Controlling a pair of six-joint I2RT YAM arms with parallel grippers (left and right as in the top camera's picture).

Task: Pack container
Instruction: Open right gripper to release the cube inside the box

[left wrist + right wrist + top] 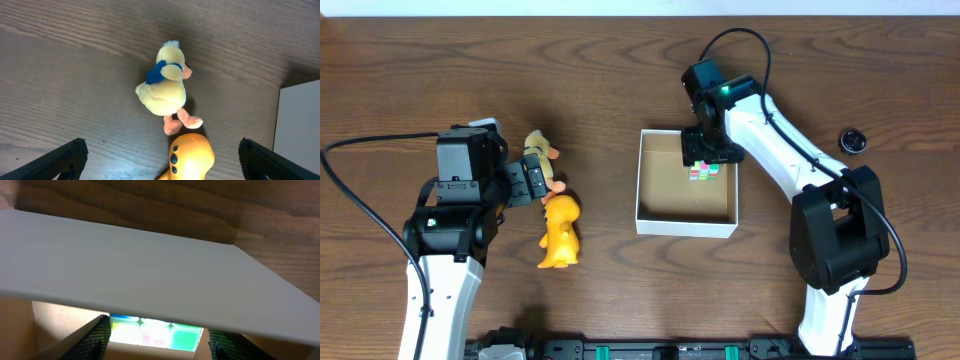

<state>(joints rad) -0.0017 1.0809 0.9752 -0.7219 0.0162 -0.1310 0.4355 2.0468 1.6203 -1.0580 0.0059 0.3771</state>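
The container (686, 226) is a shallow square box with white walls and a brown inside, at mid-table. My right gripper (708, 155) reaches into its far right corner. A multicoloured cube (700, 171) sits between the right gripper's fingers (159, 340) on the box floor; the left finger touches the cube (155, 332) and a thin gap shows at the right finger. The box wall (150, 265) hides most of the cube in the right wrist view. My left gripper (535, 182) is open and empty, above an orange toy (192, 157) and a pale yellow plush duck (162, 90).
The duck (542, 152) and the orange toy (561, 232) lie left of the container, whose corner shows in the left wrist view (300, 125). A small black round object (853, 141) lies at the far right. Black cables run over and beside both arms.
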